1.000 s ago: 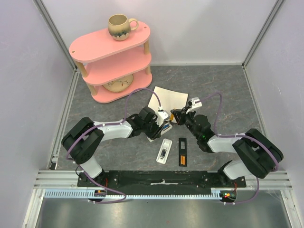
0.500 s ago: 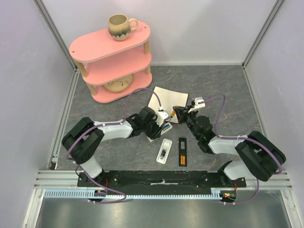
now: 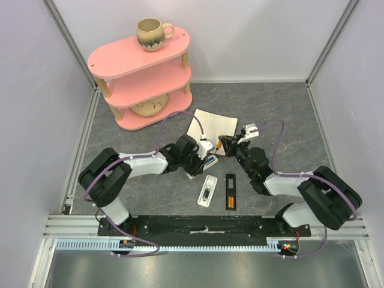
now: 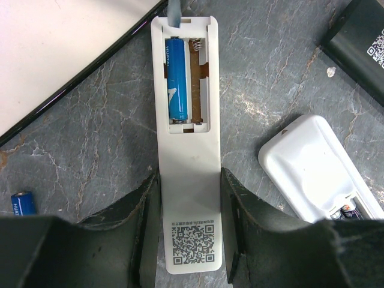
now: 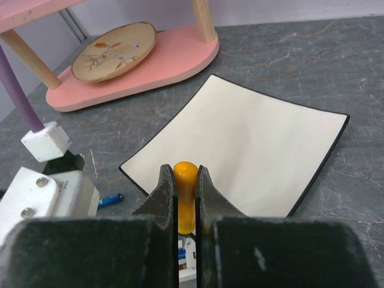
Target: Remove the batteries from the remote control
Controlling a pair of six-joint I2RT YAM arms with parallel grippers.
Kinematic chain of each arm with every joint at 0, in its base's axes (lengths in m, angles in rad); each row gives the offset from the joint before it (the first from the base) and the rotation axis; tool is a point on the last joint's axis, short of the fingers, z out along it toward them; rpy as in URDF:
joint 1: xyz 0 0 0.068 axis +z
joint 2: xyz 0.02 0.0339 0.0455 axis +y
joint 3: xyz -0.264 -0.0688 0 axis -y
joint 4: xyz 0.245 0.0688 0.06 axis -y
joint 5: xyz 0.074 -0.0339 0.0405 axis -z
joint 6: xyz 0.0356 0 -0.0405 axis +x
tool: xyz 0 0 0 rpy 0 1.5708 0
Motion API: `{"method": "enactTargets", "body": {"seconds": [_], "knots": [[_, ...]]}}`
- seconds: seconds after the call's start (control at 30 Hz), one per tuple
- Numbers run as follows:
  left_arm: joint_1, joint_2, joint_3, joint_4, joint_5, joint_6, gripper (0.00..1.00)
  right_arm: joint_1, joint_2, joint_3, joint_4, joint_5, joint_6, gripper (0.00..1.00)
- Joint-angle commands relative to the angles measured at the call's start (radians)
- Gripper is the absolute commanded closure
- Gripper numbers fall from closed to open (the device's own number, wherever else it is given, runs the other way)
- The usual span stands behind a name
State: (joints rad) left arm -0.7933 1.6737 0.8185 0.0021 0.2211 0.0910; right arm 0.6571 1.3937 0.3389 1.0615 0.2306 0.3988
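My left gripper (image 4: 189, 180) is shut on the lower end of a white remote (image 4: 186, 138) lying face down on the table, its battery bay open. One blue battery (image 4: 177, 81) sits in the bay's left slot; the right slot is empty. My right gripper (image 5: 186, 175) is shut on an orange-handled screwdriver (image 5: 186, 198), whose grey tip (image 4: 174, 12) is at the bay's far end. A loose blue battery (image 4: 21, 203) lies on the table left of the remote, also in the right wrist view (image 5: 110, 200). In the top view the grippers (image 3: 204, 161) (image 3: 225, 146) meet at mid-table.
A second white remote (image 3: 207, 191) and a black remote (image 3: 231, 191) holding orange batteries lie near the front. A white sheet (image 3: 213, 127) lies behind the grippers. A pink shelf (image 3: 141, 78) with a mug (image 3: 151, 33) and a plate (image 3: 149, 107) stands at the back left.
My right gripper has shifted slightly with the screwdriver held in it. My left gripper and the remote have not moved.
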Motion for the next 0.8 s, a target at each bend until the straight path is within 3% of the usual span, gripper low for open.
{"method": "enactTargets", "body": {"seconds": [0.0, 0.77], "knots": [[-0.004, 0.054, -0.005, -0.028, 0.032, -0.002, 0.98, -0.001, -0.004, -0.029, 0.064, -0.022, -0.003, 1.00], [-0.004, 0.058, -0.001, -0.031, 0.037, -0.004, 0.98, 0.003, 0.045, -0.021, 0.114, -0.013, 0.000, 1.00]]}}
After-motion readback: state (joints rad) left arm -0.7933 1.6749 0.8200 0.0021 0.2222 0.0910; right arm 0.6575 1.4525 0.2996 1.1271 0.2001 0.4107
